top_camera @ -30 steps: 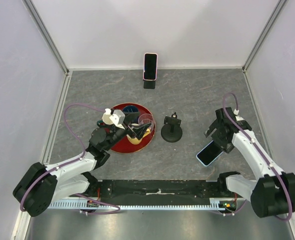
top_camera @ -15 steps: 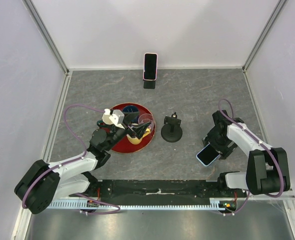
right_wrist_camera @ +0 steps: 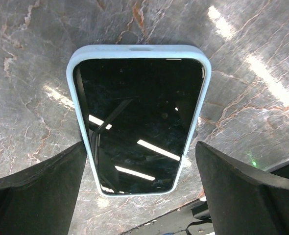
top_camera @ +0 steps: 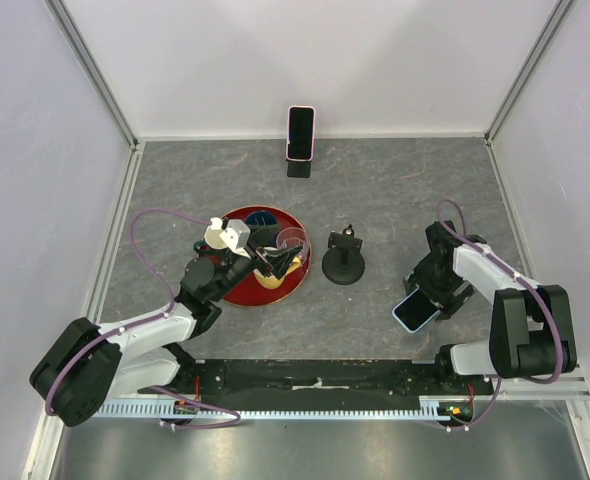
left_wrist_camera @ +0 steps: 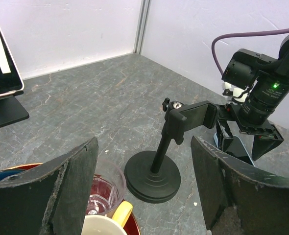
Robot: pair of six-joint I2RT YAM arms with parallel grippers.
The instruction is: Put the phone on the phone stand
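Observation:
A phone in a light blue case (top_camera: 418,308) lies screen up on the grey table near the right front. In the right wrist view the phone (right_wrist_camera: 139,122) fills the middle. My right gripper (top_camera: 437,290) hangs just above it, open, with one finger (right_wrist_camera: 36,186) at each long side and no contact visible. The black phone stand (top_camera: 343,258) with a round base stands at the table's middle, its clamp (left_wrist_camera: 191,117) empty. My left gripper (top_camera: 265,262) is open and empty above the red tray, facing the stand (left_wrist_camera: 156,169).
A red round tray (top_camera: 237,290) left of the stand holds a clear glass (left_wrist_camera: 103,188), a white mug with a yellow handle (left_wrist_camera: 105,226) and a dark blue item. A second phone in a pink case (top_camera: 300,133) rests on another stand at the back wall.
My right arm has swung inward and lowered its gripper over the blue phone. The phone, the stand and my left arm have not moved.

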